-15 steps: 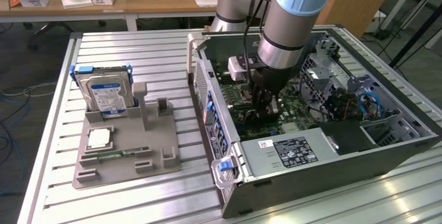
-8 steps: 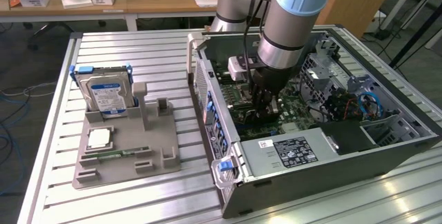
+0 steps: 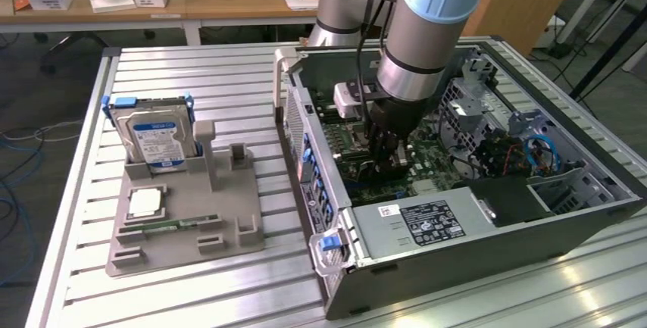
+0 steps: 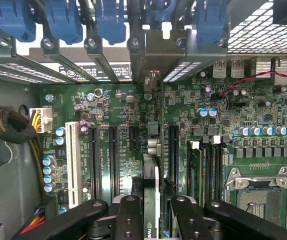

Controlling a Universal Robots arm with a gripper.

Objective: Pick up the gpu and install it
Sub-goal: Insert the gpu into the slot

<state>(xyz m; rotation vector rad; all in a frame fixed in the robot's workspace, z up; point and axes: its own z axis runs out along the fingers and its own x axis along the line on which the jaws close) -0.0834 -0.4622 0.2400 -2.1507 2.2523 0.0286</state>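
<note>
Down inside the open computer case (image 3: 486,222), the black gripper (image 4: 152,210) pinches the thin, flat gpu (image 4: 151,175) edge-on above the green motherboard (image 4: 118,110) slots.

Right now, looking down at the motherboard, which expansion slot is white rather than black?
The long white slot, the outermost one, nearest the yellow-wired connector. The other long slots are black. The gripper holds the gpu further along.

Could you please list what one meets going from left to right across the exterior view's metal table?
Hard drive → grey fixture tray → blue latch → gripper holding the gpu → blue cables.
</note>
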